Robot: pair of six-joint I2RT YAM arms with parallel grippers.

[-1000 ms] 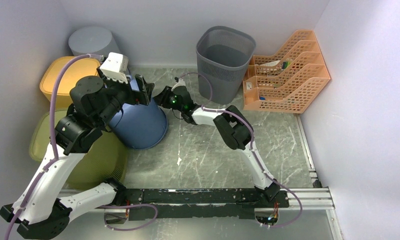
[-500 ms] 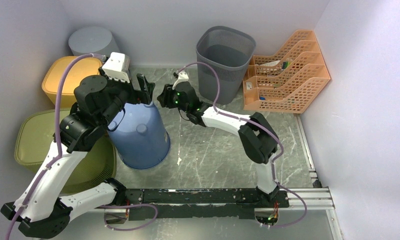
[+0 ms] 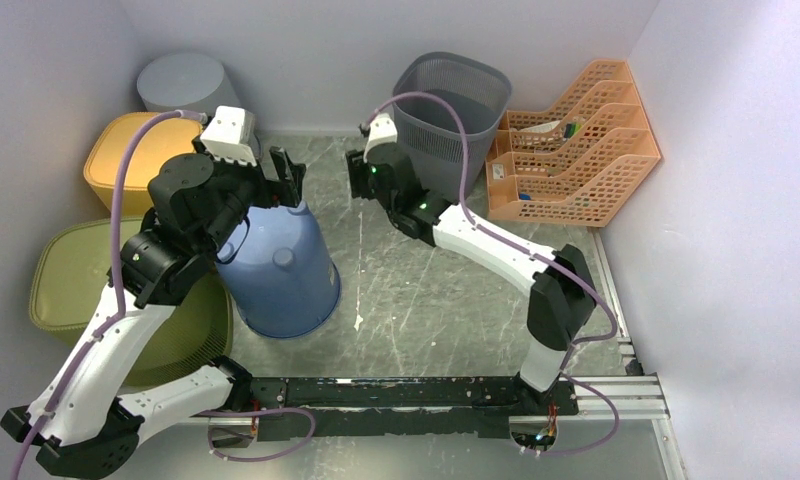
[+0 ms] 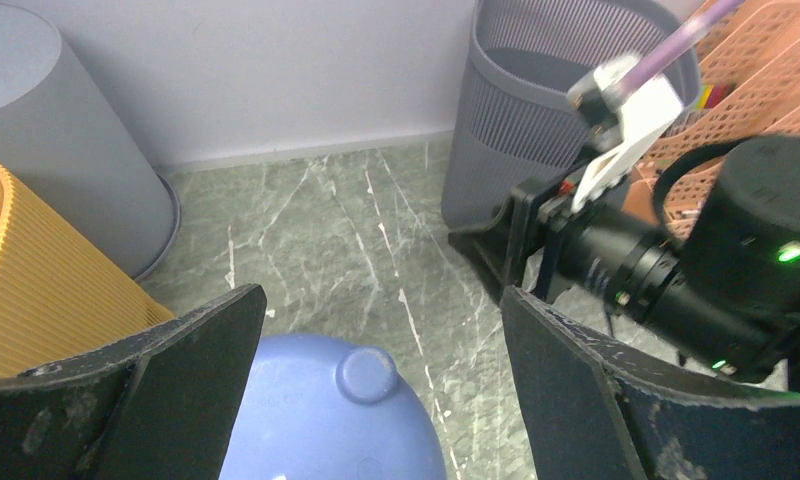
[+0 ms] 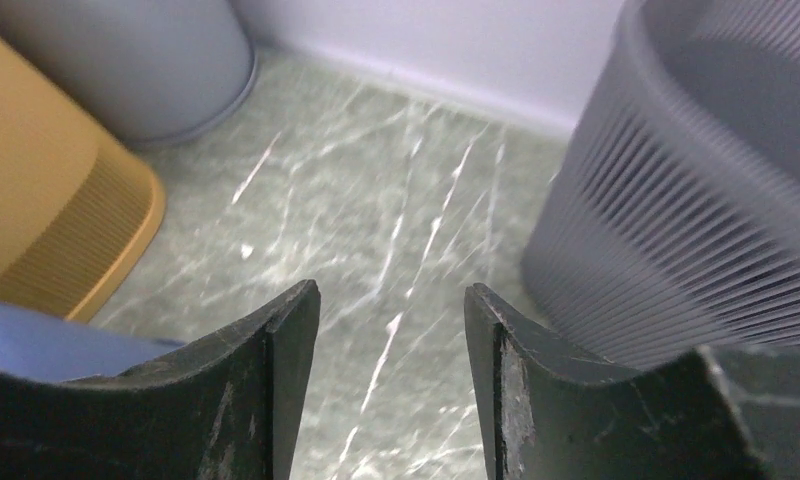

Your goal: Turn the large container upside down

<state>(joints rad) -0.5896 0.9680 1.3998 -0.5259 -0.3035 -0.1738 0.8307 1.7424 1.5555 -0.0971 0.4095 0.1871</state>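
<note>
The large blue container (image 3: 281, 275) stands upside down on the marble floor, its rounded base with a small knob facing up (image 4: 368, 372). My left gripper (image 3: 281, 188) hovers just above the base, open and empty, its jaws wide to either side of the knob (image 4: 381, 300). My right gripper (image 3: 356, 178) is open and empty, apart from the container and close to the grey mesh bin; it points at bare floor (image 5: 391, 295). A sliver of the blue container shows at the lower left of the right wrist view (image 5: 36, 345).
A grey mesh bin (image 3: 448, 110) stands at the back, with an orange file rack (image 3: 576, 140) to its right. A grey round bin (image 3: 181, 85), a yellow container (image 3: 126, 150) and an olive container (image 3: 76, 290) crowd the left side.
The blue container went from tilted to standing upside down. My right gripper drew back from it toward the mesh bin. My left gripper stayed open above its base.
</note>
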